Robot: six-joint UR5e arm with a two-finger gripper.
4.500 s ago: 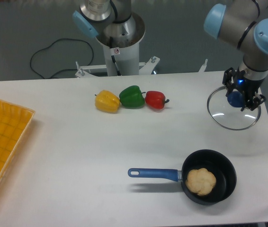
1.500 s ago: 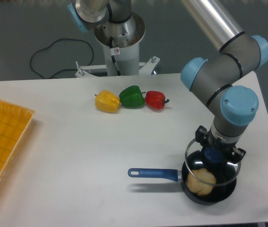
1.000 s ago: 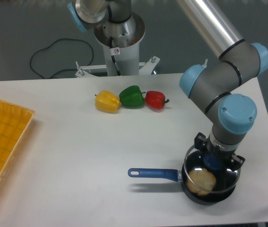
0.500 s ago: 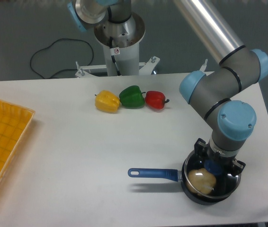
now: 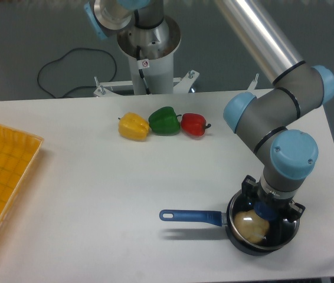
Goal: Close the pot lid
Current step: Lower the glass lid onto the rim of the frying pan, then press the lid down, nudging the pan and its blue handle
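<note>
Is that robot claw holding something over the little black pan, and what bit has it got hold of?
Yes: the gripper holds the glass lid by its blue centre knob, over the pot.

The room is evenly and brightly lit from overhead. The white table point(image 5: 96, 194) looks almost washed out. A soft shadow lies under the pot's handle point(image 5: 193, 216). The picture is sharp, with a faint sheen on the glass lid point(image 5: 276, 231).

my wrist covers the lid's point(image 5: 264, 227) far rim but not my gripper point(image 5: 267, 210) fingers; jaws part open, holding the knob. yellow tray point(image 5: 2, 171) cut off at left edge.
</note>
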